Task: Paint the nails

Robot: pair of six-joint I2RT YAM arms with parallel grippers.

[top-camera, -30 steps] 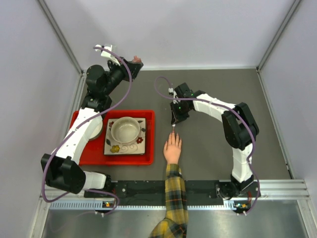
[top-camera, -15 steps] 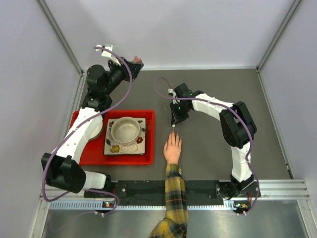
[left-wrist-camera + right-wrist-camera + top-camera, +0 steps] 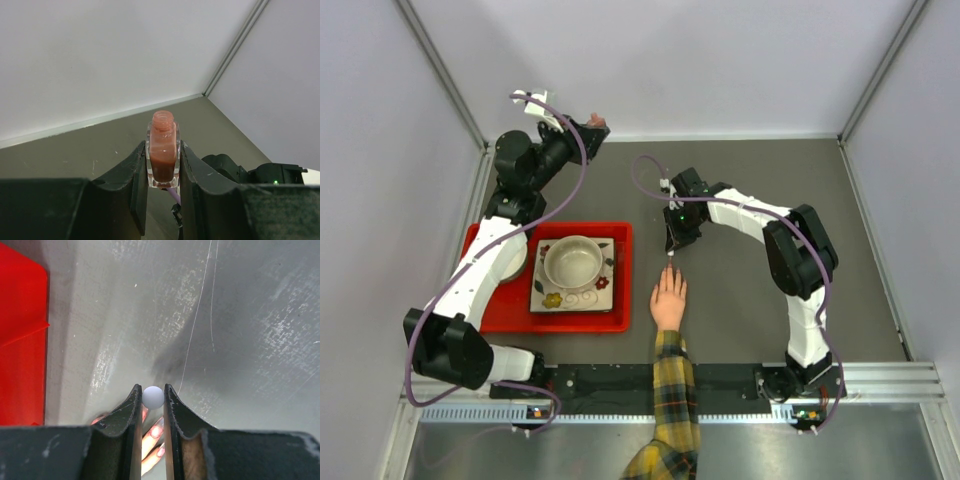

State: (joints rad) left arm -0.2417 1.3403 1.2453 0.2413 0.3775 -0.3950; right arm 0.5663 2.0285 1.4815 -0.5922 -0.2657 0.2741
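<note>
Grey counter (image 3: 760, 180) with pale walls around it is carrying everything, and a human hand (image 3: 669, 300) in a yellow plaid sleeve (image 3: 670, 400) is lying flat at 6 o'clock on it, fingers pointing toward 12.

My left pincer (image 3: 591, 125) is hanging high at 11 o'clock, well apart from the hand, and is squeezing an uncapped bottle (image 3: 162, 150) of reddish-pink polish upright between its jaws. My right pincer (image 3: 672, 246) is hovering at 12 o'clock of the hand, just above the fingertips, and is pinching a small white round knob (image 3: 153, 397), which I am taking for the top of the brush. The bristles themselves are hiding under my jaws, so I am not able to tell whether they are touching a nail.

From my right wrist, the nails (image 3: 156, 431) are peeping out between the jaws at 6 o'clock of the knob. Two of them are showing a glossy pink, so I am judging those as coated. A third fingertip is lying half behind my left jaw, and the remaining fingers are sitting out of sight.

I am reckoning the job is somewhere in the middle: bottle opened, brush out, some nails done, the rest waiting, and the brush going back afterwards.

At 9 o'clock of the hand, a red tray (image 3: 500, 318) is holding a bowl (image 3: 572, 262).
</note>
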